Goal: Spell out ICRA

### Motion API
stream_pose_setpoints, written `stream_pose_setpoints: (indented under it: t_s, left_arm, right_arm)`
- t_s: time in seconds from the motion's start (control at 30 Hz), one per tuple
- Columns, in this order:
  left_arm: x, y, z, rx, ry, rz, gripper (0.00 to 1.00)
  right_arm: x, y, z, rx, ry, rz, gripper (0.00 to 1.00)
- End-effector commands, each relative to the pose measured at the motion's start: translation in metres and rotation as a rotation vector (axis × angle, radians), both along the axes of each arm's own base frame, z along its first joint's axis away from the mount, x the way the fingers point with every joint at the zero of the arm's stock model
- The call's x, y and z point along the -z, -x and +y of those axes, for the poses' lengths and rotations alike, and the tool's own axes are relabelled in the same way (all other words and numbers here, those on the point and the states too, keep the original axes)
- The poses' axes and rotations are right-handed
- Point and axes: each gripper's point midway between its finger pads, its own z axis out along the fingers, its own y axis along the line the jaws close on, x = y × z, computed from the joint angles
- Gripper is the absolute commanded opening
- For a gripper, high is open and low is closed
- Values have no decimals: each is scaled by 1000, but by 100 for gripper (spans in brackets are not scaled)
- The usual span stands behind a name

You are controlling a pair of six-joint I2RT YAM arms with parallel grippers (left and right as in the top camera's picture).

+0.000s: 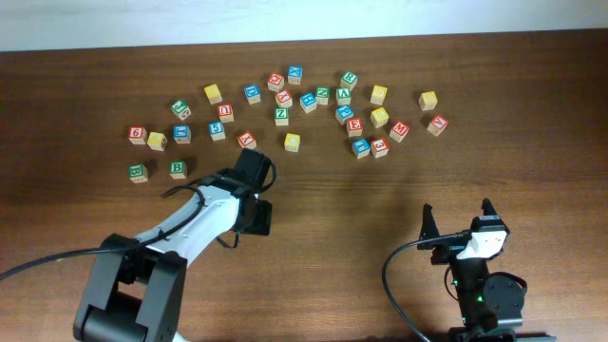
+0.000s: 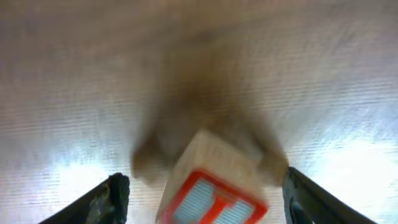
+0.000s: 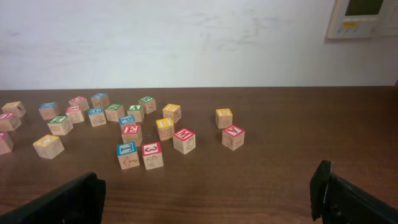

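Your left gripper (image 2: 205, 185) is open: in the left wrist view its two fingers (image 2: 115, 193) stand wide apart at the lower corners. A wooden block (image 2: 214, 183) with a red-framed face sits between them. The block is tilted, one corner towards the camera. It is narrower than the gap, and neither finger appears to touch it. The view is blurred, so you cannot read the letter on the face, only a red mark on a pale ground.

From overhead, the left arm (image 1: 190, 223) reaches in from the lower left. Its gripper end sits just below the loose letter blocks (image 1: 281, 116), near a red block (image 1: 246, 140) and a yellow block (image 1: 292, 141). The arm covers the block between its fingers in that view.

The other blocks lie scattered in a band across the far part of the desk (image 1: 332, 247); they are red, blue, green and yellow, and none are lined up as a word.

Your right gripper (image 3: 208, 180) is also open, with its fingers spread wide and only bare desk between them. It sits at the near right of the desk, well apart from the blocks, facing them.
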Motion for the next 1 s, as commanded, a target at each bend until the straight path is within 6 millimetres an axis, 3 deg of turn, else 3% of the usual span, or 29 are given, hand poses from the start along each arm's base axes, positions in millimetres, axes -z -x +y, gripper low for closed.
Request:
stream_pose_setpoints:
  t_s: [0.0,0.1,0.23,0.57,0.77,0.97]
  left_arm:
    - [3,9,3,18,-17,44,65]
    - [3,7,3,57,-19,38,56]
    - [2,-5,-2,57,-1,-11,55]
    - [1,-11,-6,99,7,-36,22]
    - [0,-13,-7,-40,34,-52,31]
    - [-1,-21,-9,-61,49,-83,31]
  right_arm:
    - [1,0,0,3,7,0,98]
    - [2,0,0,3,7,1,98]
    - [2,0,0,3,7,1,98]
    - [2,0,0,3,7,1,98]
    - [2,0,0,3,7,1,98]
    - [2,0,0,3,7,1,98]
